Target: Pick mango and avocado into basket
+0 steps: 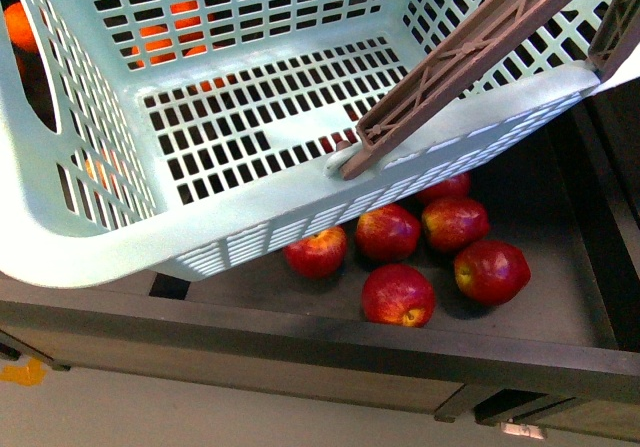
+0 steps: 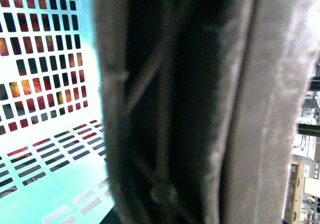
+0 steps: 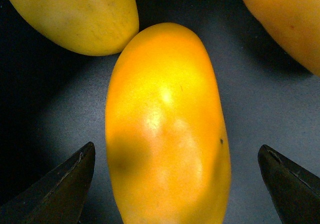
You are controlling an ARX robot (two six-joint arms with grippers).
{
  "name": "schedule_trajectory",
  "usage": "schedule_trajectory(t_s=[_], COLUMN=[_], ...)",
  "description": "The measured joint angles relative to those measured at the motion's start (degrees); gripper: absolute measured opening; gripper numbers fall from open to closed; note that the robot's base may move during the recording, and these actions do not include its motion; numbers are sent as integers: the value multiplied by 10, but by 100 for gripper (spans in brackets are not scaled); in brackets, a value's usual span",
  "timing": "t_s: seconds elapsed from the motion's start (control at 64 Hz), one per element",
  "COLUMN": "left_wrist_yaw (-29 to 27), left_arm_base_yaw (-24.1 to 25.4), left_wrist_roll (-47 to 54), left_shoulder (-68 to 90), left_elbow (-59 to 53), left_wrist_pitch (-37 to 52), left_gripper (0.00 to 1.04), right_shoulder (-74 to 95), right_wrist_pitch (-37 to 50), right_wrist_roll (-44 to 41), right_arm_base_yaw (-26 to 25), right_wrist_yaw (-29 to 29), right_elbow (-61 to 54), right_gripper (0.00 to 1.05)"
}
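Your right gripper (image 3: 175, 151): jaws wide apart, flanking mango (image 3: 167, 129), not touching it. Neighbour mango (image 3: 75, 13) touches its tip. Closing skewed may nudge both; smooth skin may slip. Left gripper unseen, brown handle (image 2: 260, 108) fills its camera. Basket (image 1: 120, 257) tilted. Avocado not visible.

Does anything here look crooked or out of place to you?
Yes. The teal basket looks askew: its near rim runs at a slant to the shelf edge and overhangs the red apples. A brown handle lies diagonally across one corner.
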Motion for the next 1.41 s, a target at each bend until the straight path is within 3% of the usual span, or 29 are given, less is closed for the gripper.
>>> schedule_trajectory(t_s=[0.219,0.437,0.547,0.843,1.156,1.406], left_wrist_yaw=[0,0,0,0,0,0], left_arm_base_yaw=[0,0,0,0,0,0], left_wrist_roll=[0,0,0,0,0,0], left_shoulder=[0,0,0,0,0,0], left_elbow=[0,0,0,0,0,0], left_wrist_pitch=[0,0,0,0,0,0], left_gripper=[14,14,14,14,14,14], right_shoulder=[13,16,16,4,-183,-435], right_wrist_pitch=[-3,-3,-1,20,94,72], right_wrist_roll=[0,0,0,-1,-82,-157], right_arm_base_yaw=[1,1,0,-2,-10,-23], right_wrist_yaw=[0,3,4,-20,-122,-223], right_elbow=[8,10,10,-10,-156,-303], right_gripper=[93,68,61,59,59,59])
